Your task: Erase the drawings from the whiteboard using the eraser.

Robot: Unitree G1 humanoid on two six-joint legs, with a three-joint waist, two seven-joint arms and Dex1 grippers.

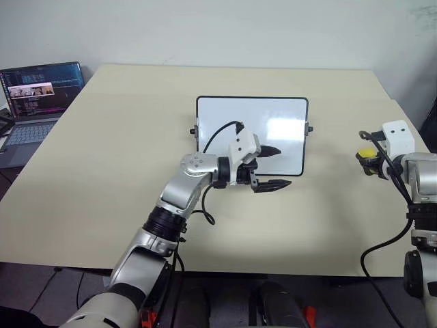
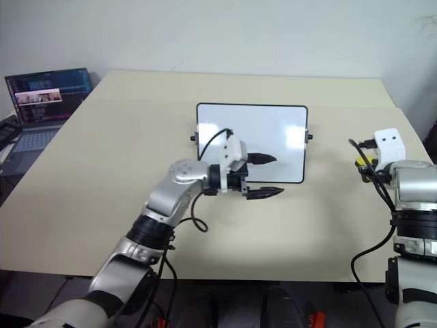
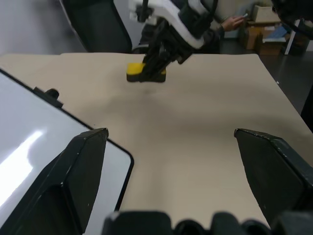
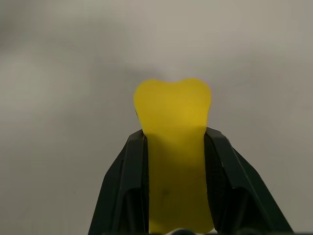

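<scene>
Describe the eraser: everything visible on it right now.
The eraser is a small oblong block, bright yellow with a black edge, soft-looking foam. The right hand is shut on it: the two black fingers pinch its long sides, and its rounded, slightly notched end sticks out past the fingertips. It is held at the table's right side, apart from the whiteboard. Whether it touches the table, I cannot tell.

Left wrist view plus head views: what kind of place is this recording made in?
Probably an office or lab workroom: a large beige table against a plain wall, an open laptop beside it, and stacked boxes in the background.
</scene>
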